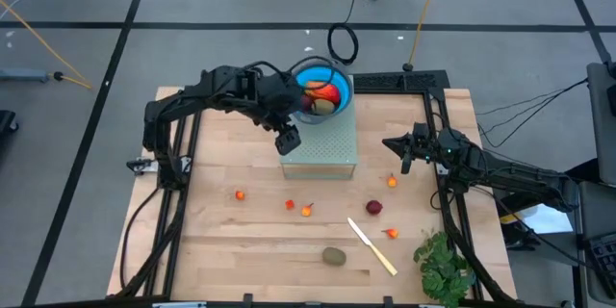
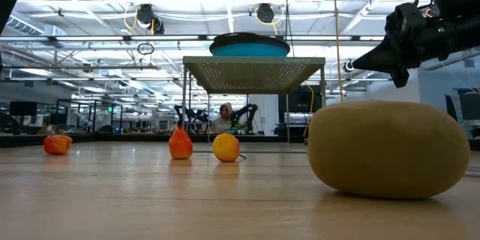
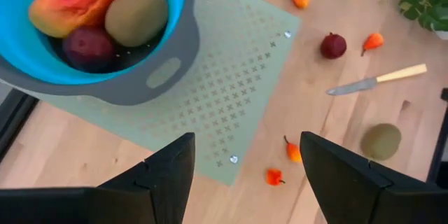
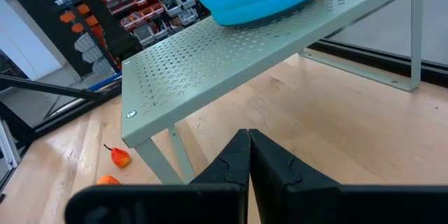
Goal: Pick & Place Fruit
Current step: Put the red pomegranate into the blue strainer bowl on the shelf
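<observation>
Blue bowl (image 3: 105,77) beyond the left arm's open, empty fingers (image 3: 241,175) holds three fruit pieces; a kiwi (image 3: 381,141) lies loose on the worktop (image 1: 212,241) by the knife. It is probably light, stiff and smooth: grip across its middle. Right fingers (image 4: 248,157) are closed, empty.

Perforated metal stand (image 1: 322,144), wooden table (image 1: 260,250)

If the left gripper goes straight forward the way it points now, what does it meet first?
Probably the perforated green stand: the open left gripper points down at its near corner, beside the blue bowl. Depth is uncertain.
</observation>
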Motion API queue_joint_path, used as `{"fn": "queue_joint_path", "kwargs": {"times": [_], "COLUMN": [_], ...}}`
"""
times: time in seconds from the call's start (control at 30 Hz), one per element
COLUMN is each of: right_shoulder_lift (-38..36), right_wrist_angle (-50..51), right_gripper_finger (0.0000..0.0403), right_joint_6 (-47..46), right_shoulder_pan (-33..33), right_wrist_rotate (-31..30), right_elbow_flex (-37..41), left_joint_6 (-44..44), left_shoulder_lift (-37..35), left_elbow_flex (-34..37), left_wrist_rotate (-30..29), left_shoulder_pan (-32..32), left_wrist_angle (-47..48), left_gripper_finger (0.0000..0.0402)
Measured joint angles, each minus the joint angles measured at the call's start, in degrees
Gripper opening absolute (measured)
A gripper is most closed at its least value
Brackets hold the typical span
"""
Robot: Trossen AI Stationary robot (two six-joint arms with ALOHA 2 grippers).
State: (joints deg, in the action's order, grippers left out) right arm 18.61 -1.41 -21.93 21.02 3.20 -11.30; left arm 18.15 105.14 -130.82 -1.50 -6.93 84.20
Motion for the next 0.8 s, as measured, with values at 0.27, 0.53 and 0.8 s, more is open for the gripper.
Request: {"fn": "queue_joint_path", "kwargs": {"times": [0.27,0.53,0.8], "right_shoulder_lift": [0.0,0.0,0.0], "right_wrist_angle": [0.1,0.6,0.6], "right_gripper_finger": [0.0,0.0,0.0], "right_joint_6": [-2.9,-4.8,-4.4], "right_shoulder_pan": [0.0,0.0,0.0], "right_wrist_rotate": [0.0,0.4,6.6], "right_elbow_flex": [0.0,0.0,0.0], "left_joint_6": [1.5,5.3,8.5], "left_shoulder_lift": [-2.2,-3.1,-3.3], "left_elbow_flex": [0.3,0.5,4.3], "left_wrist_rotate": [-3.6,-11.5,-15.2], "left_shoulder_pan": [5.3,12.6,17.9], "left_wrist_angle": [-1.4,-2.4,-6.9], "left_gripper_finger": [0.0259,0.0268,0.0269]}}
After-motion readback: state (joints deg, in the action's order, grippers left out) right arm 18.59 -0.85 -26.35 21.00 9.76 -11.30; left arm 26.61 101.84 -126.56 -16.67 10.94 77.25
